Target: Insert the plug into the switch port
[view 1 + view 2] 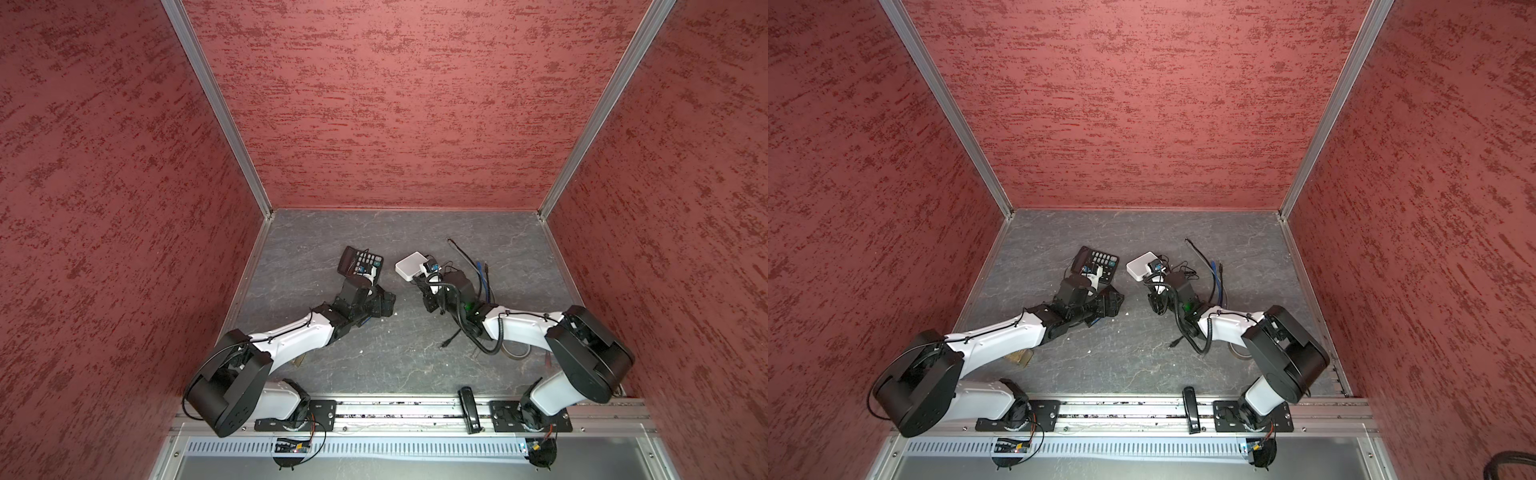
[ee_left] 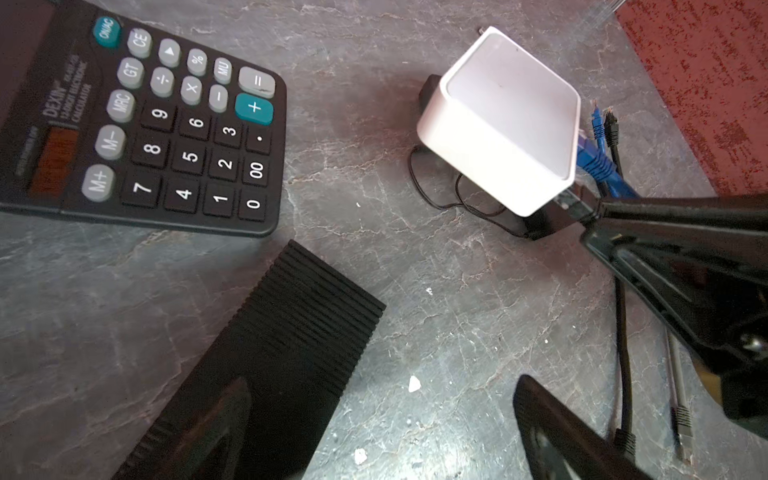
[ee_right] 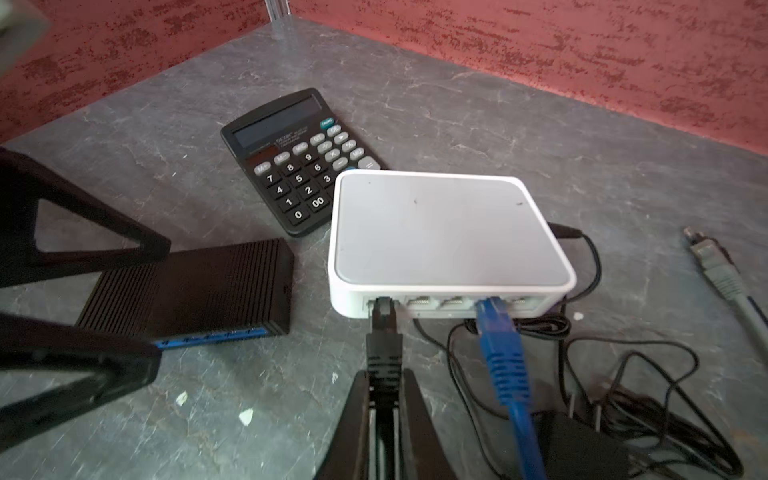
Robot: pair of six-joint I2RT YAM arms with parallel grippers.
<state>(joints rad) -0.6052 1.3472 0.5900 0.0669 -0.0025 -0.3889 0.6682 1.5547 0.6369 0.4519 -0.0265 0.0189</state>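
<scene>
Touching rounded switch: ribbed plug

The white-and-black left arm rises from its base at the near rail, folds at a large black elbow joint and slopes forward and down toward the middle. At its black wrist, the black two-fingered left gripper points toward the centre with its jaws spread wide. The white-and-black right arm roughly mirrors it, with the elbow high on the right and the forearm reaching inward. Its black two-fingered right gripper points away from the base, fingers pinched close on the boot of a black network plug. In both top views the two grippers are near each other but apart.
</scene>
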